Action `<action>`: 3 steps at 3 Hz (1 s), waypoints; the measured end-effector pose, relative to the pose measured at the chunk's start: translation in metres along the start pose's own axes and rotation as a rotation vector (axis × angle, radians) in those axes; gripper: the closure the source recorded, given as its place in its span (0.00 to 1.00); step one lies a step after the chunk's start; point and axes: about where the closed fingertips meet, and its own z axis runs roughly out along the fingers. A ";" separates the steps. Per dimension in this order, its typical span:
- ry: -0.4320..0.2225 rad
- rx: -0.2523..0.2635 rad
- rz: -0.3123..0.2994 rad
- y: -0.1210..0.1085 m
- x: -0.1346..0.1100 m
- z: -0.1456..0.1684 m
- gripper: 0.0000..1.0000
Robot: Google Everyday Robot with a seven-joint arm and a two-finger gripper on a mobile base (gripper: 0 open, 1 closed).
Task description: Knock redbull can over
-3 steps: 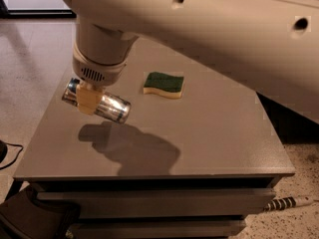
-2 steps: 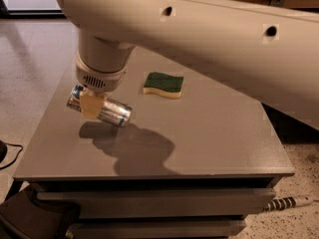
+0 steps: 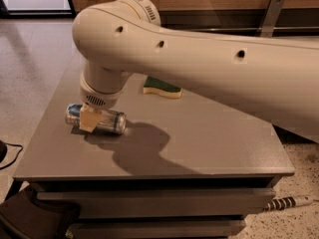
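Observation:
The redbull can (image 3: 110, 122), silver with blue panels, lies on its side near the left of the grey table (image 3: 209, 143). My gripper (image 3: 90, 116) comes down from the big white arm (image 3: 199, 59) and straddles the can near its left end. One tan finger (image 3: 87, 121) shows in front of the can; the other finger is hidden behind it. The gripper looks shut on the can, which rests at or just above the tabletop.
A green and yellow sponge (image 3: 162, 88) lies on the table behind the can, partly hidden by the arm. The table's left edge is close to the can. A black object (image 3: 30, 218) sits on the floor at bottom left and a coiled cable (image 3: 286, 203) at bottom right.
The gripper has moved down and toward the table's front left with the can in it. The can has gone from tilted in the air to lying level at the tabletop.

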 end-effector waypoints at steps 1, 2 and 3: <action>-0.009 0.007 -0.002 -0.001 -0.003 -0.001 0.82; -0.009 0.008 -0.004 0.000 -0.004 -0.001 0.58; -0.009 0.008 -0.006 0.000 -0.005 -0.002 0.27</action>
